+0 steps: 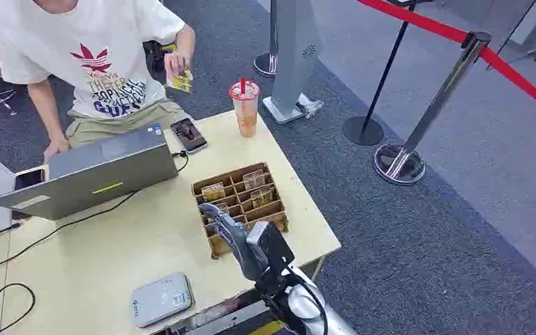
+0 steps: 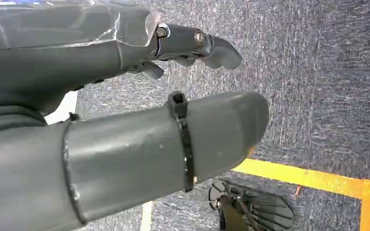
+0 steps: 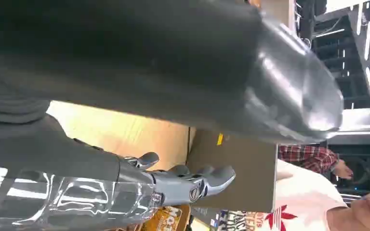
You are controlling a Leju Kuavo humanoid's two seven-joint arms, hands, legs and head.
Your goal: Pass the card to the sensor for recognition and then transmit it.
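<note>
Over the wooden tray of cards I held my right hand, fingers apart, holding nothing. Left hand: hanging over carpet, likewise spread and unladen.

cards stand on edge in the wooden divided box at the table's right side: one yellowish card in a back-left slot, two more in the back-right slots. the grey flat sensor lies near the table's front edge, well apart from the box.
</note>
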